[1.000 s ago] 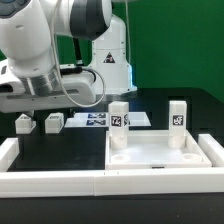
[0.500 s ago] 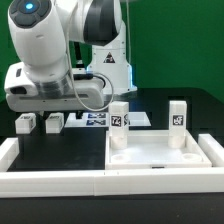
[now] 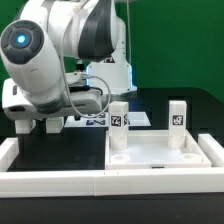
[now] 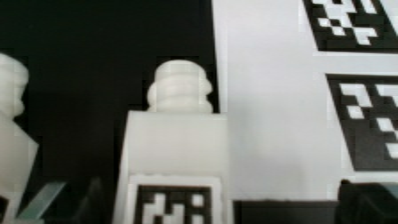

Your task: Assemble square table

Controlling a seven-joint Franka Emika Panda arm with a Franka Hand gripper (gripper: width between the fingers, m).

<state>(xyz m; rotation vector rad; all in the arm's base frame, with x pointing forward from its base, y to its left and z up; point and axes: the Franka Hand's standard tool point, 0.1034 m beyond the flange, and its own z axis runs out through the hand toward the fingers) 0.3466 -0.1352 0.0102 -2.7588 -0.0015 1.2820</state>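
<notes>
Standing at the lower right of the exterior frame, the square tabletop (image 3: 160, 158) lies flat on the black bench (image 3: 60, 147), with one tagged leg (image 3: 118, 126) and a second tagged leg (image 3: 177, 118) upright at its far corners. Two loose leg blocks (image 3: 22, 125) (image 3: 53, 123) sit at centre left. The fingers (image 3: 38, 118) hang over them, spread wide, apparently gripping nothing; the tips are largely hidden. In the wrist view a leg block (image 4: 178, 130) sits just beside the marker board (image 4: 267, 100).

No legible text, only black-and-white tags (image 3: 118, 121)
</notes>
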